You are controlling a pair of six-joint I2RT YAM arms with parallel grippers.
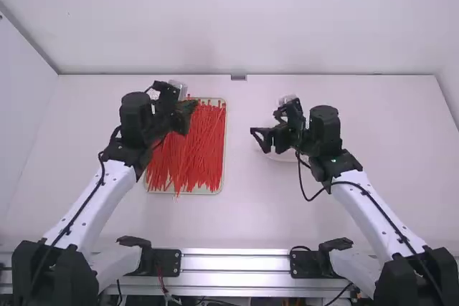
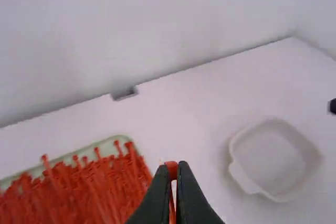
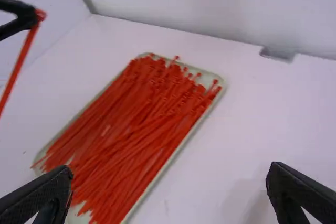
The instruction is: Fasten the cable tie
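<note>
White bench (image 1: 373, 120) carries a flat pale tray (image 1: 223, 155) heaped with thin red plastic cable ties (image 1: 193, 148). Over the tray's far end, the left gripper (image 2: 171, 169) has its fingers pinched tight on one red cable tie (image 3: 20, 64), which hangs down. Off to the right, the right gripper (image 3: 167, 174) has its fingers spread wide, just beside a small white square dish (image 2: 273, 163).

Flat white table (image 1: 380, 127) spanning the middle of the high view. Left of centre, lying directly on it, pale rectangular tray (image 1: 223, 155) heaped with red cable ties (image 1: 197, 148). Right of centre, small white dish (image 1: 281, 157), well apart from the tray.
</note>
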